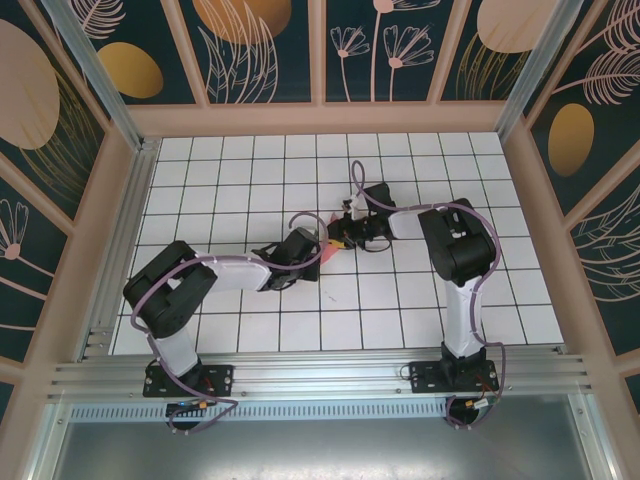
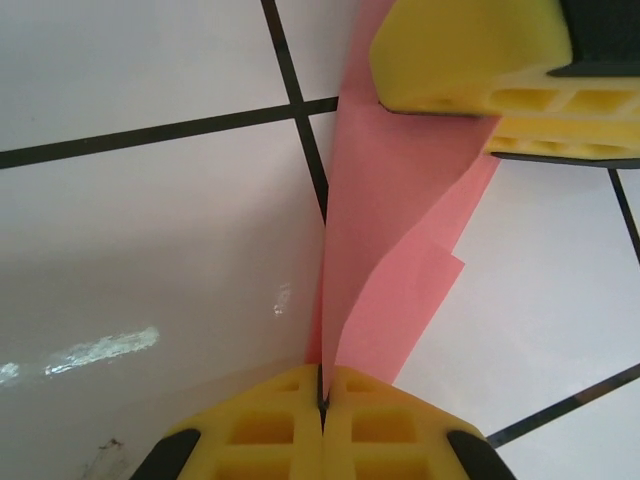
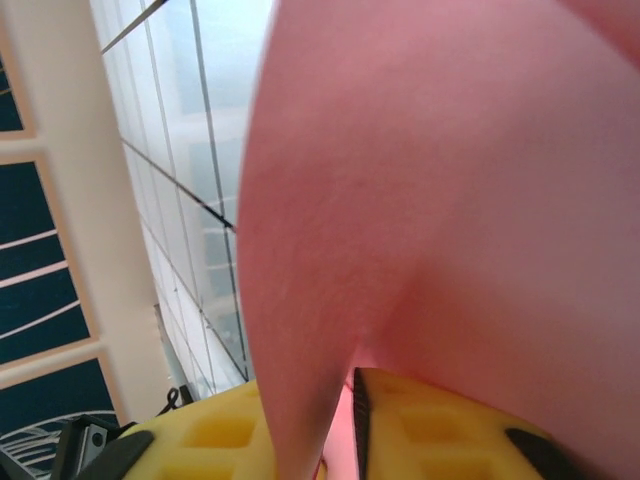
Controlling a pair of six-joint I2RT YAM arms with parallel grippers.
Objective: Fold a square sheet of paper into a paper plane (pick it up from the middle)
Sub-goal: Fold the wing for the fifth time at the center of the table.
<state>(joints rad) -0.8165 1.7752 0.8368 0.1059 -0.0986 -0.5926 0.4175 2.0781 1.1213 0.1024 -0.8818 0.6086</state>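
The square sheet of paper (image 1: 332,246) is salmon pink and folded into layers, and it hangs just above the tiles between my two grippers. My left gripper (image 2: 323,395) is shut on its near edge, and the paper (image 2: 390,220) rises from the pinch. At the paper's far end, the right gripper's yellow fingers (image 2: 460,50) are at its top. In the right wrist view the paper (image 3: 450,180) drapes over one finger, and my right gripper (image 3: 343,430) has its jaws a little apart with paper in the gap. I cannot tell whether it has the paper plane's dart shape.
The white tiled floor (image 1: 420,300) lies inside a low beige wall (image 1: 330,118). The left arm (image 1: 230,272) reaches in from the left, and the right arm (image 1: 455,240) bends over from the right. Both meet near the middle.
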